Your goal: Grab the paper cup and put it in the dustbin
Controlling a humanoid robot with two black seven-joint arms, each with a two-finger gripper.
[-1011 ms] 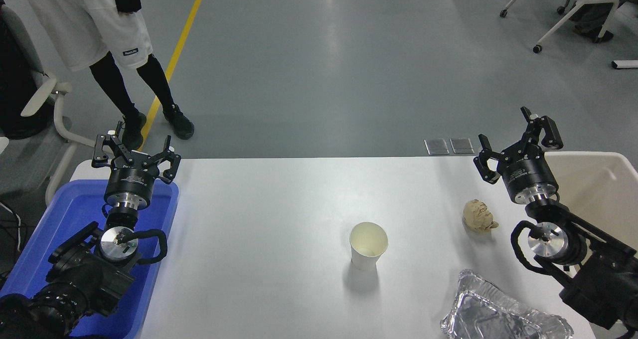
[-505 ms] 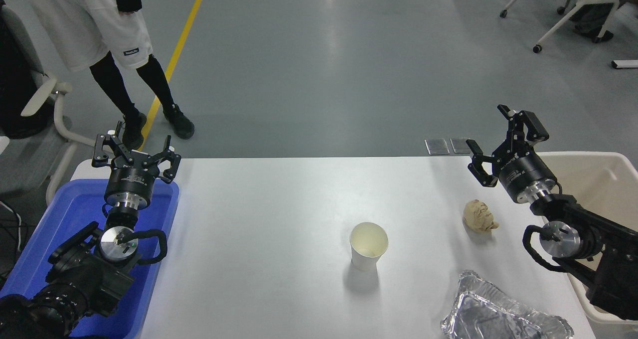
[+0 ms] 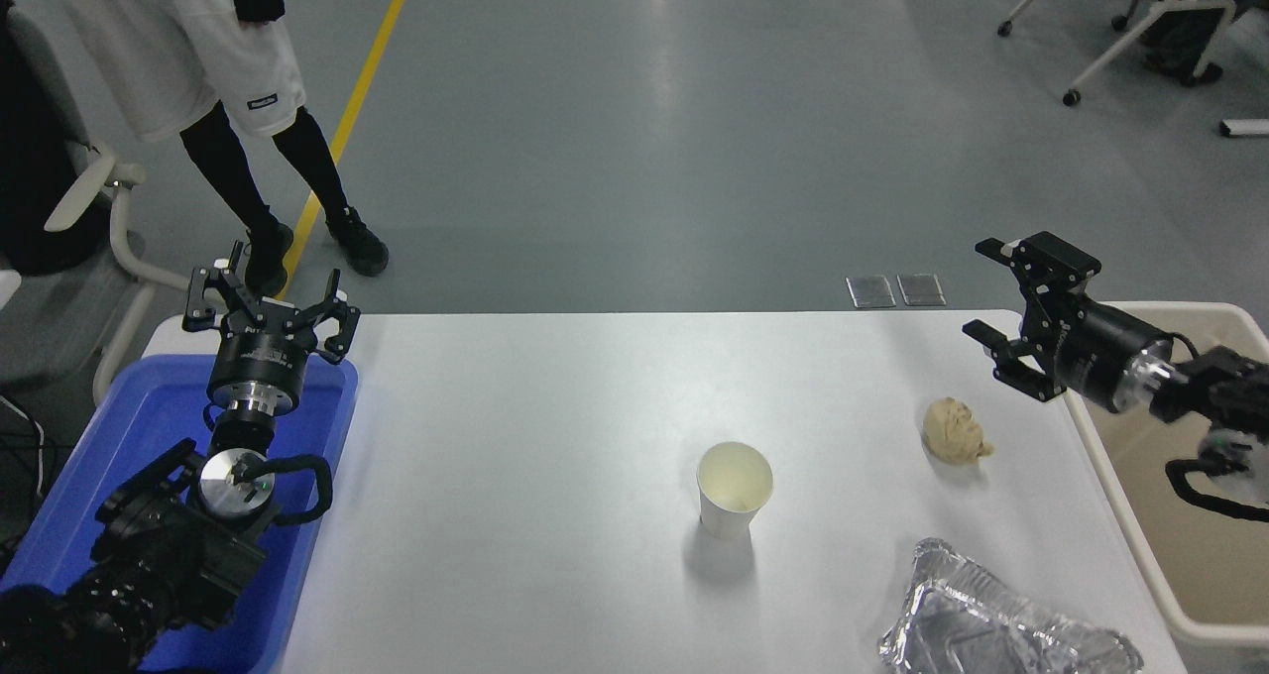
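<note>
Nothing is done yet: the paper cup (image 3: 734,489) stands upright mid-table, untouched. My right gripper (image 3: 1003,297), jaws apart and empty, hovers far right beside the dustbin (image 3: 1140,555), apparently well short of the cup.

A tan wad of paper (image 3: 955,430) lay on the white table (image 3: 516,456), near a crumpled foil tray (image 3: 1001,624). A blue bin (image 3: 119,436) stood at the left, and a person (image 3: 213,89) stood behind it.

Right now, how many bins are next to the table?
2. The blue plastic bin sits at the table's left end, under the parked left gripper. The beige dustbin stands at the right end, below the right gripper. None seems hidden.
</note>
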